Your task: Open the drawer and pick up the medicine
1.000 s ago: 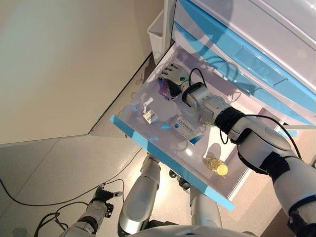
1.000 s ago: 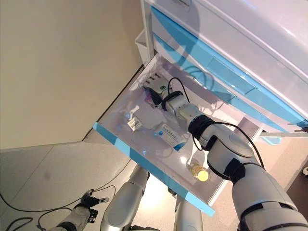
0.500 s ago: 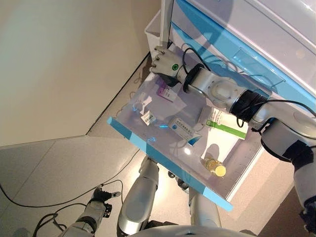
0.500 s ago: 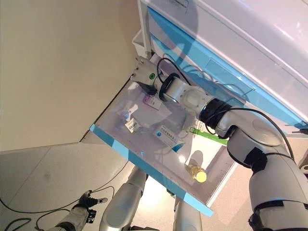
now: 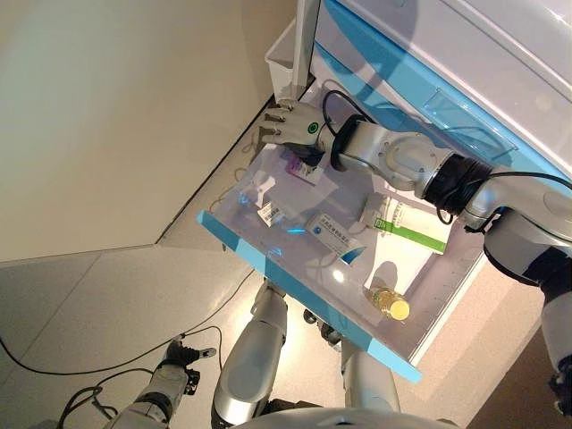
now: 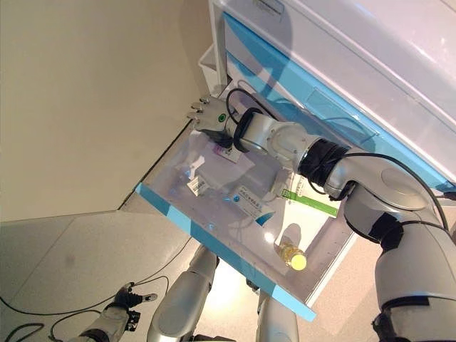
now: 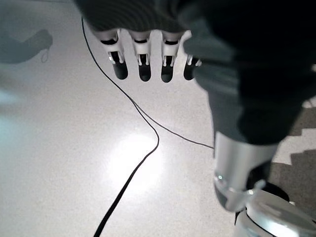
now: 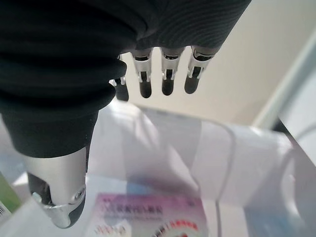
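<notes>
The drawer (image 5: pixel 304 290) with a blue front stands pulled out. In it lie a purple and white medicine box (image 5: pixel 302 167), a small white packet (image 5: pixel 271 212), a white and blue box (image 5: pixel 335 237), a green and white box (image 5: pixel 411 231) and a yellow bottle (image 5: pixel 391 304). My right hand (image 5: pixel 290 123) hovers over the drawer's far left corner, just past the purple box (image 8: pixel 148 217). Its fingers (image 8: pixel 168 79) are straight and it holds nothing. My left hand (image 5: pixel 179 357) hangs low over the floor, its fingers (image 7: pixel 140 64) straight and empty.
The white cabinet (image 5: pixel 465 80) with blue drawer fronts rises behind the open drawer. A white bin (image 5: pixel 281 58) hangs on its left side. A beige wall (image 5: pixel 116 116) stands to the left, with grey floor below.
My right hand has lifted off the purple box and moved to the drawer's far left corner. The arm no longer covers the green and white box. The purple box stays in the drawer.
</notes>
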